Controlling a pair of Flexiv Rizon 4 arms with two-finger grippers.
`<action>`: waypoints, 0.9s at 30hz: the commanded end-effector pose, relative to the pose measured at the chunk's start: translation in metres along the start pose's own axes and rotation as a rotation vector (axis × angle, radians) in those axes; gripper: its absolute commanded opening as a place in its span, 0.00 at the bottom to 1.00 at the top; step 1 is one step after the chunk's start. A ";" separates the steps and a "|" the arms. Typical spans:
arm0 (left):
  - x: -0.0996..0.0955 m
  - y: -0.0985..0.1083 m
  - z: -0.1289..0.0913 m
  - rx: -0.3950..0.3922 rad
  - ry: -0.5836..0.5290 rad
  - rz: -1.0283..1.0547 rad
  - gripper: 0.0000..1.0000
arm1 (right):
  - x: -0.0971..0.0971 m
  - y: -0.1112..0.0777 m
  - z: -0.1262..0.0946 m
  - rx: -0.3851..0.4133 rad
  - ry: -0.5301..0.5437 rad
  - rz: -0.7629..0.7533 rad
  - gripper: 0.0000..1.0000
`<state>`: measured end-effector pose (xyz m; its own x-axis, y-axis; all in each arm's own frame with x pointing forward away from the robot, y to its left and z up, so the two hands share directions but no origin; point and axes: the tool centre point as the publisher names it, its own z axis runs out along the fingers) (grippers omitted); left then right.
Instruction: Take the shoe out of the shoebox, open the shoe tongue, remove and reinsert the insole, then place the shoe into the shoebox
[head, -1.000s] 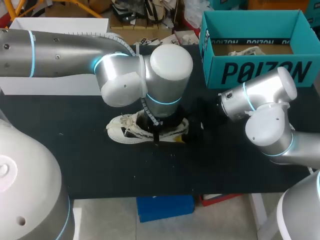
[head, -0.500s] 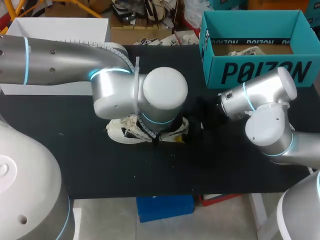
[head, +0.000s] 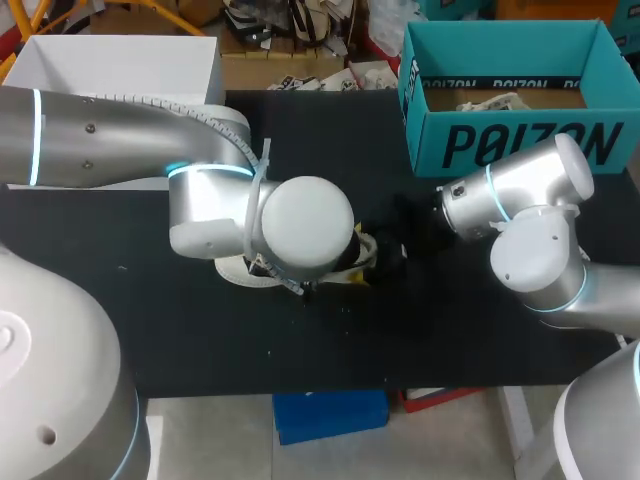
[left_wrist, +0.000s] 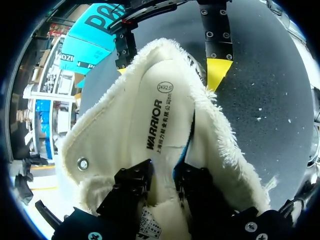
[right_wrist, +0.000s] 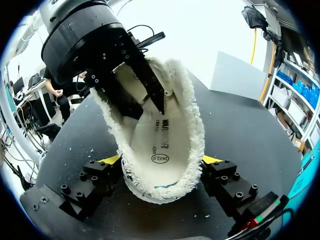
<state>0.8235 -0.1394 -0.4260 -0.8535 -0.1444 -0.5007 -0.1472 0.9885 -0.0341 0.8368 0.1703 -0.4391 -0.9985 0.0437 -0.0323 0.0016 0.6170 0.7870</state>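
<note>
Shoe (left_wrist: 222, 150) stands upright on the bench (head: 200, 340), mid-bench, well apart from the box (head: 520, 145).

Left hand (left_wrist: 162, 172): reaches down into the shoe's opening. Both fingers are inside the fleece lining, nearly together, closed on the raised blue-edged rim of the insole (left_wrist: 155, 115). Rest of the insole lies flat in the shoe, printed face up.

Right hand (right_wrist: 160, 162): at the shoe's far end from the left hand, low on the bench. One finger on each side of the shoe, both pressed against the fleece edge, gripping the shoe.
</note>
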 end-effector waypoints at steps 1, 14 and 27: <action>0.007 0.004 0.019 0.010 -0.020 0.000 0.25 | -0.001 -0.002 0.001 0.003 0.001 0.003 0.00; 0.008 0.002 0.011 0.041 0.138 0.020 0.00 | -0.001 -0.002 0.001 0.003 0.001 0.003 0.00; 0.001 0.004 -0.014 0.158 0.263 -0.031 0.00 | -0.001 -0.002 0.001 0.003 0.001 0.003 0.00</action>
<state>0.8171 -0.1447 -0.4198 -0.9470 -0.1642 -0.2760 -0.1254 0.9803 -0.1528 0.8369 0.1697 -0.4390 -0.9985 0.0442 -0.0310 0.0028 0.6170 0.7870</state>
